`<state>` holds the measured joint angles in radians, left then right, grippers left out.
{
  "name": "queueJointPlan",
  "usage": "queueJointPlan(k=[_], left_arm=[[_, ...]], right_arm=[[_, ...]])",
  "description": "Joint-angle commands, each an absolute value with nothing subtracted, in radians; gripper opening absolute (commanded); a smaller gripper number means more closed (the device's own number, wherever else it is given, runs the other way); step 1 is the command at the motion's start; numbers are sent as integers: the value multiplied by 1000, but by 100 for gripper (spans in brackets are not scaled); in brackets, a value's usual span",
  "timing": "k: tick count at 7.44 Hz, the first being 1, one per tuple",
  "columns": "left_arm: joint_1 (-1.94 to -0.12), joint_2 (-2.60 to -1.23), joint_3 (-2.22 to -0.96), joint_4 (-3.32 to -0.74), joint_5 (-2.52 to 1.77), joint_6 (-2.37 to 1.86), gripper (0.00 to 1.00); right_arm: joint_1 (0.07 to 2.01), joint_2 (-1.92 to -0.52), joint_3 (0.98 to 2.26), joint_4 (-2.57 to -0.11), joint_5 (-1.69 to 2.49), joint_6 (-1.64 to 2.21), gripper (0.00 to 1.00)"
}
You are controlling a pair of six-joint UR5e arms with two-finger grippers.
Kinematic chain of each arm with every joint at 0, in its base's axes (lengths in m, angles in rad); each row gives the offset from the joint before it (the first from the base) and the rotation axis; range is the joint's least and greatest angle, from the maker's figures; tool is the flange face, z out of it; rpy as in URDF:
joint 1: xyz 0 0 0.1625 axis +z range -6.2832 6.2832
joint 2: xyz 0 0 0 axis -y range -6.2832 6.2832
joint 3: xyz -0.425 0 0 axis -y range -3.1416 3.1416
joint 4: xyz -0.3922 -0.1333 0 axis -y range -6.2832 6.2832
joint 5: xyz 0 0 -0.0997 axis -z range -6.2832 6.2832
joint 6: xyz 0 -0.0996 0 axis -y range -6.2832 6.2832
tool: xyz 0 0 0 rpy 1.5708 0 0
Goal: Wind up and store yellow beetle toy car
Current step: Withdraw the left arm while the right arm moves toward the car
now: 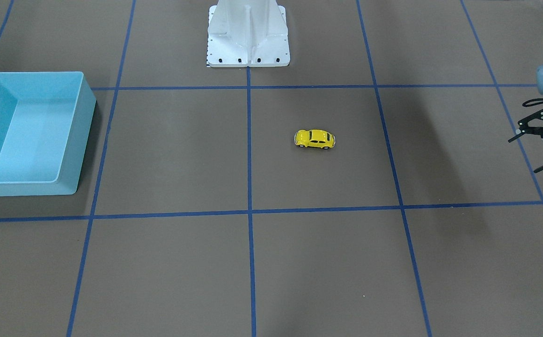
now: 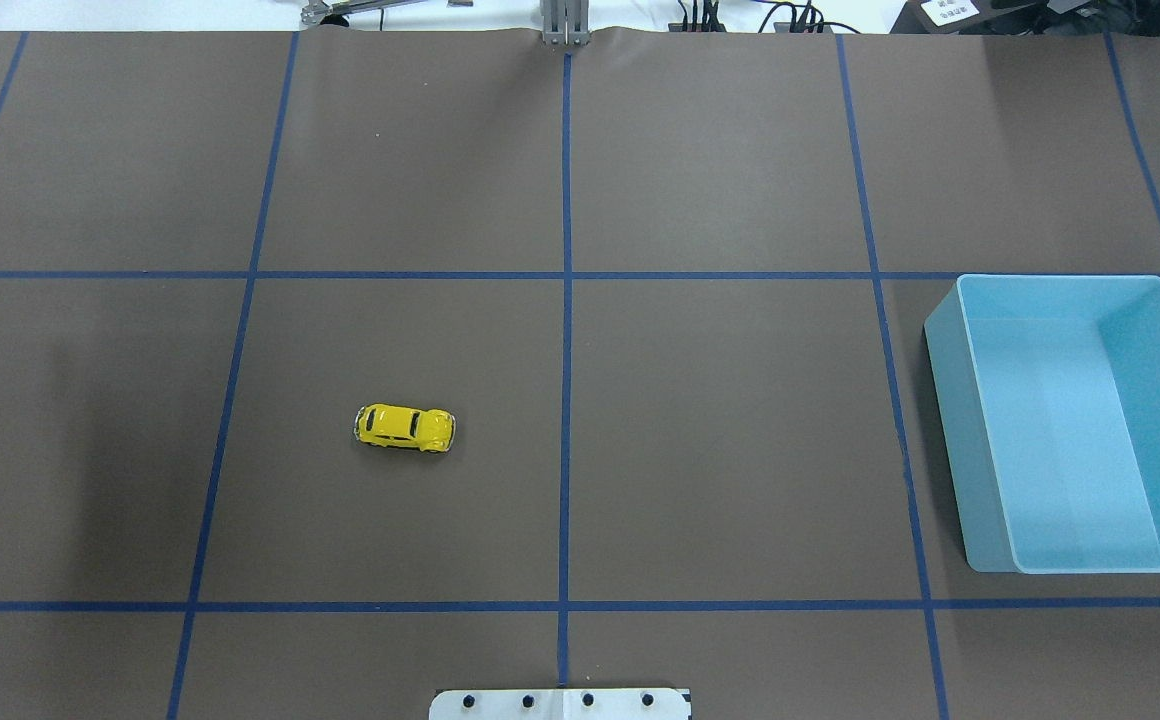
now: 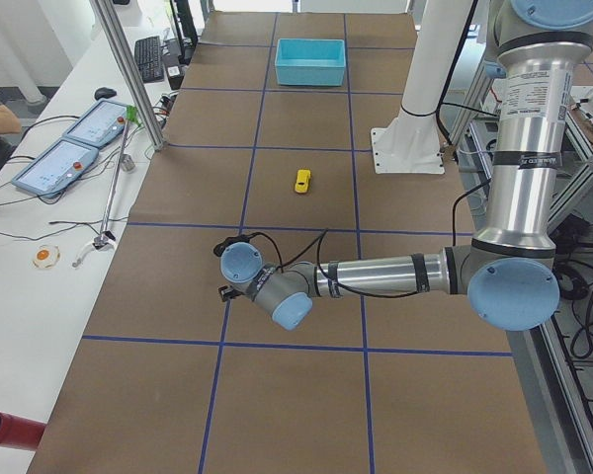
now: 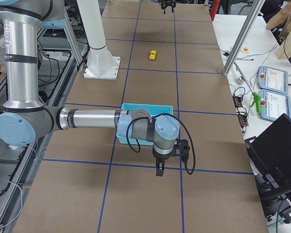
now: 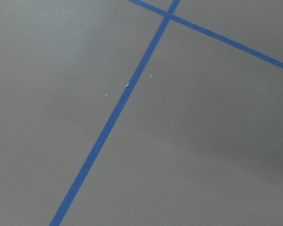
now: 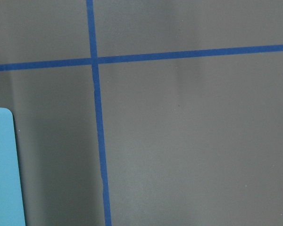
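Little yellow toy car sits untouched on the bench. The left end effector hangs spread wide, its white lettering cut off. Can't tell for the right end effector.

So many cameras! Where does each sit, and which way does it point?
Front-facing: across the table, facing the robot; base, left end effector show.
Overhead: behind robot, looking forward; only that base's edge.
Exterior left: table's end; left arm nearest.
Exterior right: opposite end; right arm nearest.
Left wrist: down at taped table; no body.
Right wrist: down at table, blue bin corner; no body.
Shared: fixed views all show the yellow beetle toy car.
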<state>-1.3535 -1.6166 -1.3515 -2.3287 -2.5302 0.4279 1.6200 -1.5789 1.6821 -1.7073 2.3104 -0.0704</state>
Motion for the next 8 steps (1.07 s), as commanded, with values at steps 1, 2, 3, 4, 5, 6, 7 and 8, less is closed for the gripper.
queueJointPlan(k=[1,2,3,4,5,6,7,8], left_arm=[[-1408,-1627,-1353,-2187,-2494,419,100],[-1446,-1632,-1351,-2137,-2499,404,100],[-1465,-1629,-1350,-2131,-2500,335,100],[-1485,-1615,-1348,-2129,-2502,269,100],[-1496,-1608,-1347,-2115,-2502,234,100],[-1529,-1595,-1350,-2059,-2506,232,100],[-1543,-1586,-1367,-2027,-2513,232,100],[-1560,-1559,-1403,-1982,-2514,232,100]], right_arm=[[1474,-1455,1695,-1710,2296,-64,100],[1429,-1425,1695,-1707,2299,-64,100],[1349,-1332,1681,-1718,2287,-60,100],[1279,-1260,1674,-1717,2275,-60,100],[1243,-1197,1684,-1717,2222,-60,100],[1179,-1165,1698,-1706,2197,-60,100],[1130,-1134,1707,-1695,2191,-67,100],[1099,-1135,1706,-1604,2189,-64,100]])
